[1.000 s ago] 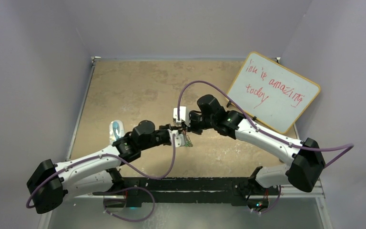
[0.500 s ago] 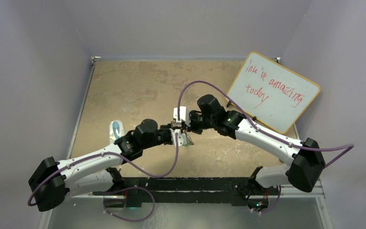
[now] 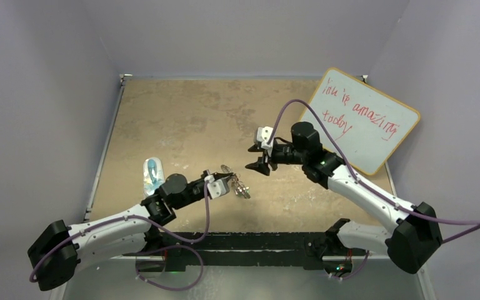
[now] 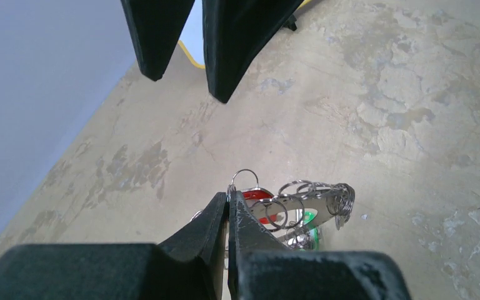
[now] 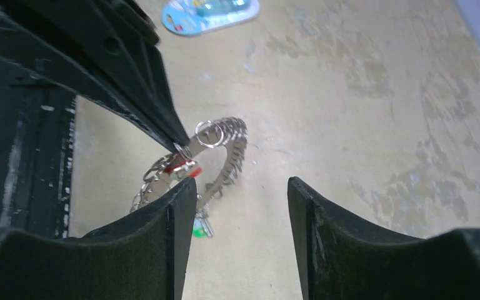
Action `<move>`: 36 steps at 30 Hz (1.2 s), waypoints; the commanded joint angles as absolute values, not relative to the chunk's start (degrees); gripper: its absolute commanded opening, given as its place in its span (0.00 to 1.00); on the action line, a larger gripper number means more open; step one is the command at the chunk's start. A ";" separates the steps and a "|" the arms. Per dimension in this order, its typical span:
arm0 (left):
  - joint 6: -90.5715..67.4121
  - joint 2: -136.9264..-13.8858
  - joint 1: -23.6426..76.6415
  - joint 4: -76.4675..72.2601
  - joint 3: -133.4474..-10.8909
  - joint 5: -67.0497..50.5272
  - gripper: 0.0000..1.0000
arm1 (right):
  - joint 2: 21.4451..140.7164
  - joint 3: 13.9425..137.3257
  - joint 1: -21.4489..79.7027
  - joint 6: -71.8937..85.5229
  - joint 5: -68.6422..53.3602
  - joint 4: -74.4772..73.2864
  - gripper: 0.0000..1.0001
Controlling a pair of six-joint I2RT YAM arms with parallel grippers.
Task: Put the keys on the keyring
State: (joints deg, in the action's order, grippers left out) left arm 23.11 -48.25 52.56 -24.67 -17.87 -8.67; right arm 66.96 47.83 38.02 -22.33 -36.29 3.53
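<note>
My left gripper [image 3: 220, 181] is shut on the rim of the keyring [image 3: 236, 185], well above the table's middle. In the left wrist view the black jaws [image 4: 229, 197] pinch one small wire loop, and the silvery keyring [image 4: 315, 199] juts out to the right. The red-headed key [image 4: 256, 195] and the green-headed key [image 4: 311, 219] hang among its loops. My right gripper [image 3: 259, 157] stands open and empty, apart from the ring, up and to the right. Its view, with the gripper [image 5: 240, 187] in front, shows the keyring [image 5: 225, 134], red key [image 5: 181, 167] and green key [image 5: 201, 230].
A clear bluish plastic object [image 3: 152, 172] lies left of the left arm, also seen as the plastic object [image 5: 209, 12] in the right wrist view. A whiteboard [image 3: 359, 122] with red writing leans at the back right. Purple cables loop above both arms.
The right gripper has opened, let go of the ring and drawn back to the right. The left gripper has closed fully and kept the ring about where it was.
</note>
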 commanded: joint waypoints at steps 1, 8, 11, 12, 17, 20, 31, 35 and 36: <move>14.60 -46.92 52.47 -46.97 -12.06 -8.97 0.00 | 64.29 45.88 37.37 -18.11 -47.78 10.77 0.56; 12.16 -49.13 52.47 -61.15 -7.06 -9.12 0.00 | 66.47 45.39 37.36 -15.86 -54.83 12.38 0.41; 12.04 -49.31 52.47 -62.40 -6.46 -9.18 0.00 | 68.07 45.33 37.40 -14.80 -54.22 13.17 0.38; 12.11 -49.26 52.49 -62.36 -6.42 -9.15 0.00 | 68.56 45.49 37.38 -14.43 -53.74 13.34 0.38; 12.47 -49.03 52.48 -60.72 -6.58 -9.56 0.00 | 70.48 46.69 37.40 -12.27 -52.27 15.77 0.41; 12.80 -49.11 52.47 -59.68 -6.92 -9.79 0.00 | 71.48 46.67 37.45 -9.98 -52.43 17.70 0.42; 13.12 -49.44 52.47 -57.84 -7.73 -10.09 0.00 | 74.95 47.57 37.44 -9.16 -51.86 15.63 0.03; 13.25 -49.48 52.47 -57.98 -7.73 -10.06 0.00 | 75.64 47.47 37.46 -9.74 -51.86 13.13 0.00; 13.15 -49.42 52.47 -58.07 -7.69 -10.08 0.00 | 75.74 47.35 37.44 -10.02 -51.74 12.76 0.00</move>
